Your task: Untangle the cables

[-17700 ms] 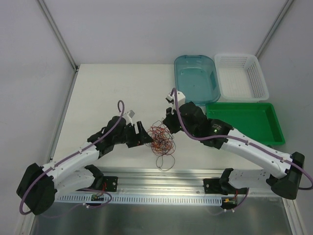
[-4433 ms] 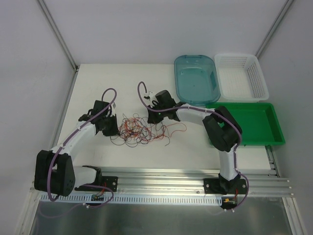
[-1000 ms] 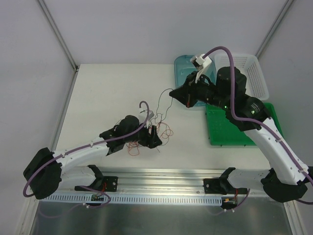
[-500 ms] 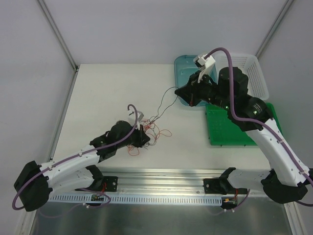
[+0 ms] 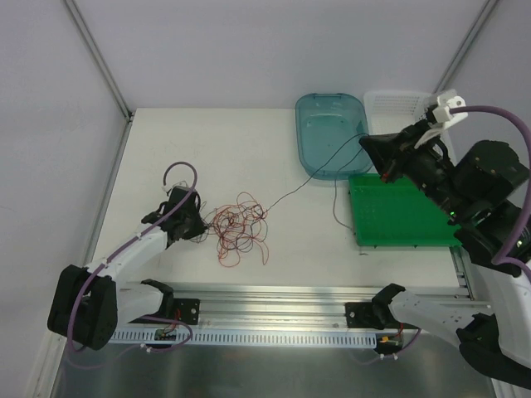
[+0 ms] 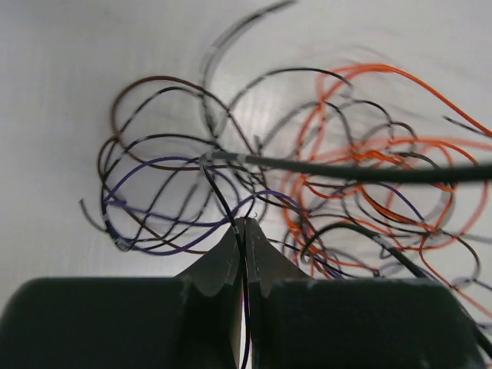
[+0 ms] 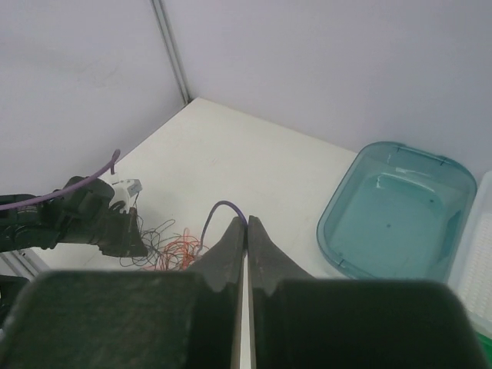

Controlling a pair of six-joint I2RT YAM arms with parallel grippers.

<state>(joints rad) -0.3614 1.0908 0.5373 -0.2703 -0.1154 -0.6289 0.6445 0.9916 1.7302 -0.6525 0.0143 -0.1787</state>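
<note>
We work on a pale matte table inside a booth of plain grey-white walls. The tangle of hair-thin orange-red, black and purple cables lies just ahead of the left claw, touching its tips. It sits well apart from the right claw, which hangs high above the table. The left claw's jaws are pressed together on one of the cables at the bunch's edge. The right claw's jaws are pinched to a slit on a thin dark strand that runs from its tips back down to the tangle.

We judge the main risk to be a snag. If that strand is looped through others, more pull from the right claw could cinch a knot or drag the whole bunch out of the left claw. A wire this fine could also slip from either pinch.

The table looks smooth, so it would do little to hold the bunch. Beneath the right claw sit a translucent teal plastic tub, a green plastic tray and a white lattice basket, whose rims could catch a slack end.
</note>
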